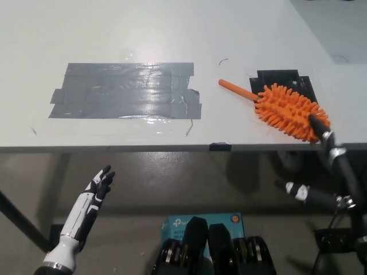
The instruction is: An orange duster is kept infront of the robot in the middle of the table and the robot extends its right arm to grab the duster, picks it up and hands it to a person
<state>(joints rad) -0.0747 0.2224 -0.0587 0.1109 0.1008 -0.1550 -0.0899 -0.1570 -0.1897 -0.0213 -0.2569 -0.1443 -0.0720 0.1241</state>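
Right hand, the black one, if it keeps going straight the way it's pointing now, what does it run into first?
The orange duster. The right hand points up and to the left from the table's near edge, its tip already at the fluffy head's near end, apparently touching it, though depth is unclear. The left hand rests below the table.

The white left hand (98, 186) rests low at the left with fingers spread, holding nothing, while the black right hand (328, 146) reaches up from the right, its fingers outstretched.

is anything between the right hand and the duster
Nothing visible. The right hand is already at the near end of the orange duster on the table, with no object between them. The left hand rests low, below the table edge.
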